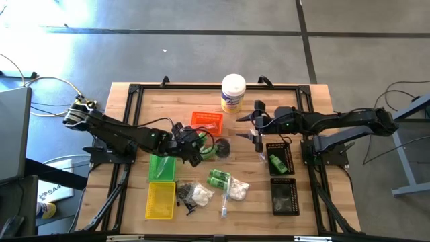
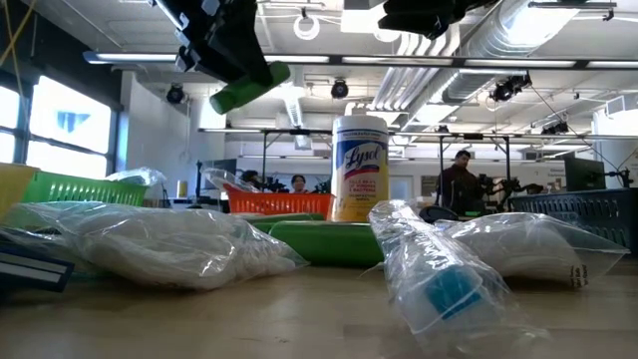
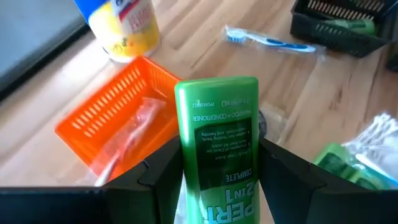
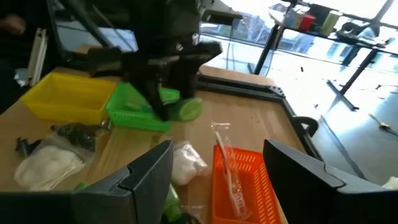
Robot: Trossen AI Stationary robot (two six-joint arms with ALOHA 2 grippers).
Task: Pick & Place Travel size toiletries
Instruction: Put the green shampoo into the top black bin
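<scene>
A green Pert bottle [image 3: 217, 143], one of the travel size toiletries, is up in the air above the table's middle with my left gripper [image 1: 193, 145] shut on it. In the low view the bottle [image 2: 249, 88] sticks out slanting below the fingers. More toiletries lie near the front: two green bottles [image 1: 218, 178], bags of white cotton [image 1: 236, 190] and a wrapped toothbrush [image 3: 270, 42]. My right gripper [image 4: 224, 180] hovers open to the right of the middle, nothing between its fingers. My left gripper pinches the bottle's body by its two narrow sides [image 3: 183, 168] between its two fingers. The fingers lie across the bottle, slanting down from the table's left. One end of the bottle [image 3: 217, 87] juts past the fingertips. The bottle is lifted clear of the table, tilted.
An orange tray [image 1: 206, 121] with a clear-wrapped stick stands behind the middle, beside a white Lysol canister [image 1: 232, 93]. A green tray [image 1: 162, 166] and a yellow tray [image 1: 160, 199] are at the left, two black trays [image 1: 280, 158] [image 1: 284, 196] at the right.
</scene>
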